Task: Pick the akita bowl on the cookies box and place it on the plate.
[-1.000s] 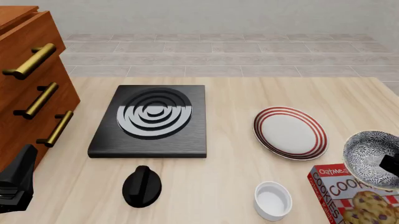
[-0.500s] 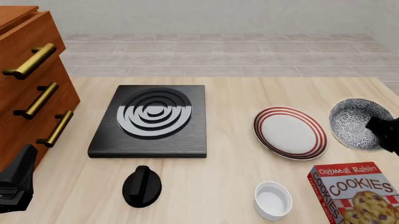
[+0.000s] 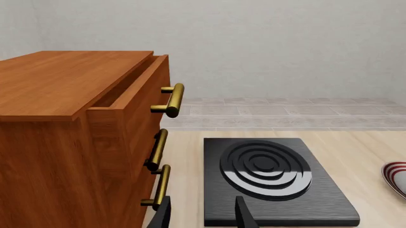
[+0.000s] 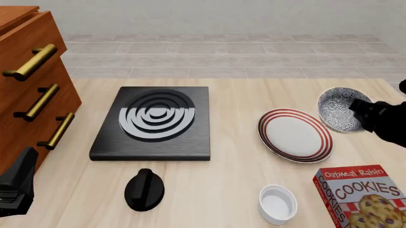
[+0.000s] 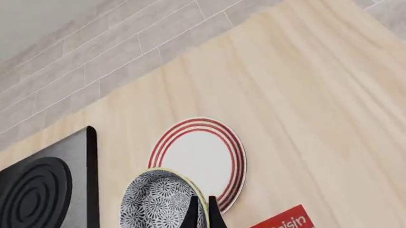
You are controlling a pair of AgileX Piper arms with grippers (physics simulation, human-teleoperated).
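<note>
1. Nearest on the counter (image 4: 228,190) stands a plain white cup (image 4: 278,204). Beside it is the red cookie box (image 4: 362,195), whose top is bare now. A black knob (image 4: 144,189) sits farther left.
2. The left pincer (image 3: 203,216) waits low by the wooden drawers (image 4: 28,90), well away from the job. Its two fingers stand apart with nothing between them.
3. In the middle lies the red-ringed plate (image 4: 295,134). The black stove plate (image 4: 154,122) is to its left.
4. A bit farther back, the right pincer (image 5: 201,211) has the speckled bowl (image 4: 341,109) up in the air. Its fingers are pinched tight on the bowl's rim. The bowl is tipped on its side, just past the plate's far right edge.
5. The job now looks like carrying the bowl over the plate. To do it well, the arm should slide the bowl toward the white middle and turn it flat. It should go down slowly until the foot touches, then let go. Dropping it while tipped could make it roll off.
</note>
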